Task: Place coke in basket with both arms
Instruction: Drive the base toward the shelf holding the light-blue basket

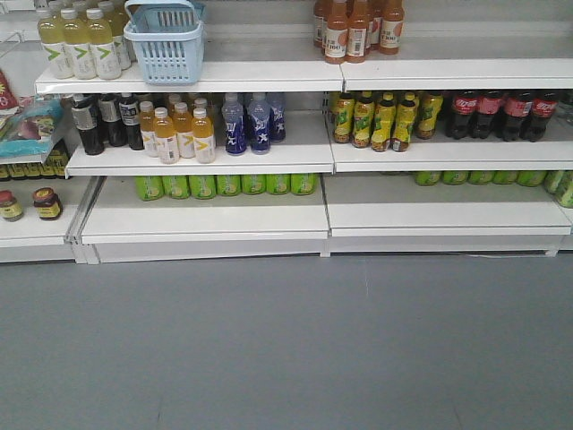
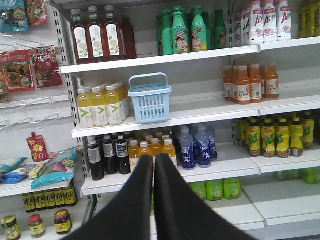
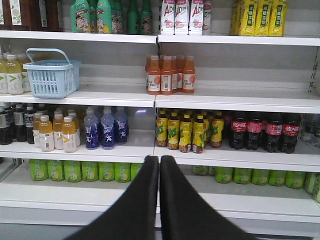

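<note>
The light blue basket (image 1: 165, 42) stands on an upper shelf beside pale yellow bottles, handles up; it also shows as the basket (image 2: 150, 99) in the left wrist view and the basket (image 3: 51, 73) in the right wrist view. Dark coke bottles (image 1: 501, 115) with red labels stand in a row at the right end of the middle shelf, seen too as coke (image 3: 264, 132). My left gripper (image 2: 153, 159) is shut with nothing in it, well back from the shelves. My right gripper (image 3: 159, 159) is likewise shut and empty. Neither arm appears in the front view.
White shelving (image 1: 215, 152) carries orange juice bottles (image 1: 177, 133), blue bottles (image 1: 247, 123), yellow-green bottles (image 1: 385, 118), brown-orange bottles (image 1: 356, 29) and green bottles (image 1: 224, 185) lower down. Snack packs (image 2: 30, 65) hang at the left. Grey floor (image 1: 286, 349) lies before the shelves.
</note>
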Robot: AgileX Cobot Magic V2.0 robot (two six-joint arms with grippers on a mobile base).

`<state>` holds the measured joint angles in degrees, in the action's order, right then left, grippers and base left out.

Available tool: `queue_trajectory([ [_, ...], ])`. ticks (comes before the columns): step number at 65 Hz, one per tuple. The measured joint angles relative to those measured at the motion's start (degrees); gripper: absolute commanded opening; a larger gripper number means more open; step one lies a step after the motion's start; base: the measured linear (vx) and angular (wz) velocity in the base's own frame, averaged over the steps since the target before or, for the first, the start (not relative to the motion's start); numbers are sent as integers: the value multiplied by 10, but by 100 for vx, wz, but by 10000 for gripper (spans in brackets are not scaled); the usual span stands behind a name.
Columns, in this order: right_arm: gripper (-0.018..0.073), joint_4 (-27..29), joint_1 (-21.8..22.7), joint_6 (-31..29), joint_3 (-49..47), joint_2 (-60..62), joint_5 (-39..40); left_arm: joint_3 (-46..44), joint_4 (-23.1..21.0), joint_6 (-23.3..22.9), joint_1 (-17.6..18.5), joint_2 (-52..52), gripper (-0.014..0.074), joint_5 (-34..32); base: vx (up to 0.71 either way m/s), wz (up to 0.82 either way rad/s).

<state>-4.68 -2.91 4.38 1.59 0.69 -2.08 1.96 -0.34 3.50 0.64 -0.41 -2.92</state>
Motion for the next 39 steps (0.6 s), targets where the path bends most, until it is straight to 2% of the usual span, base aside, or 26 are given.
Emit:
queue_trajectory([
  [39, -5, 0, -1, 0, 0, 0, 0, 0, 0, 0, 0, 0, -6, 0, 0, 0],
])
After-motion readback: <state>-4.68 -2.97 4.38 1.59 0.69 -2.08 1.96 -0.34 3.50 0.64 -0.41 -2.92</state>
